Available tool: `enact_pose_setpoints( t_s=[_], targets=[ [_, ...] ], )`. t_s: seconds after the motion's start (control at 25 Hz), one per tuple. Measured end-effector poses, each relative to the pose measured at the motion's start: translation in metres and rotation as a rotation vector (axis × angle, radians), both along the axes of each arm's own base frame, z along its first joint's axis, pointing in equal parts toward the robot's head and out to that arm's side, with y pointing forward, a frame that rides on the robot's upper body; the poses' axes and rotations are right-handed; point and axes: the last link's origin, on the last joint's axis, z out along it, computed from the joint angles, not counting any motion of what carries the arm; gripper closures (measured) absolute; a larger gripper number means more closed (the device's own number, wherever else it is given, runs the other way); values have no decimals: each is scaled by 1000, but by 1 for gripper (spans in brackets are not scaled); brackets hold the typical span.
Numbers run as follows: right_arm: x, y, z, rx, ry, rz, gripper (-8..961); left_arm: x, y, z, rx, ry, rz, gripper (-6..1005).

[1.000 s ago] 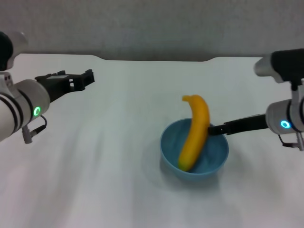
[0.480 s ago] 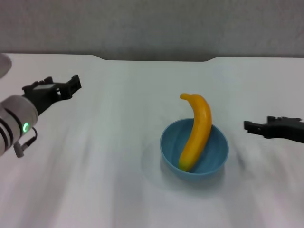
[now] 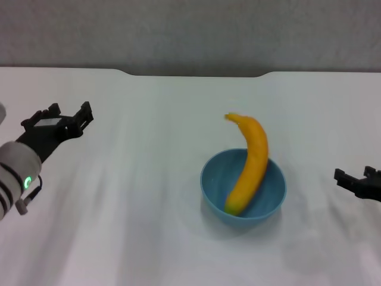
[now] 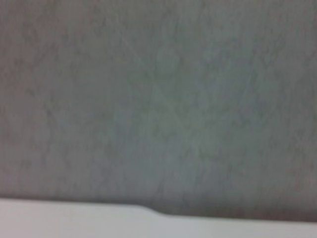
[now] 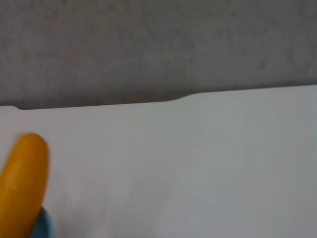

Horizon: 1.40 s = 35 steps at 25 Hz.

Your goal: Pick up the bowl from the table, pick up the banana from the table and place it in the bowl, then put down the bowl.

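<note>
The light blue bowl stands on the white table, right of the middle. The yellow-orange banana leans in it, one end inside and the other sticking out over the far rim. My right gripper is open and empty at the right edge, well clear of the bowl. My left gripper is open and empty at the far left, above the table. The right wrist view shows the banana and a sliver of the bowl. The left wrist view shows neither.
The table's far edge has a shallow notch against a grey wall. The left wrist view shows only that wall and the table edge.
My right gripper has let go of the bowl's rim and pulled back to the right edge. My left arm has drawn back to the left. Bowl and banana stay put.
</note>
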Motion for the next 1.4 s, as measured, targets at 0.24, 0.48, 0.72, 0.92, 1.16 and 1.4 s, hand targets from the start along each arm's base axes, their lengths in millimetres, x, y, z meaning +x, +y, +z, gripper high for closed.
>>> enact_pose_setpoints(
  t_s=[0.24,0.48,0.72,0.92,1.16,1.4],
  targets=[
    [8,-7,-2,57,49,22,131,-15,-7,-5,44,-46,-39,413],
    [6,-30,6,194,170,193,131,-17,-7,-4,47,-56,-39,446],
    [20,-53,12,361,201,199,132,-22,-9,-8,45,-39,-56,443],
    [22,-61,5,346,234,183,134,-29,-8,-12,40,-55,-48,446],
    [19,-68,10,405,227,224,135,-18,-18,-14,75,-80,-192,451],
    [16,-75,13,434,252,255,138,-19,-23,-21,65,-116,-240,455]
  ],
)
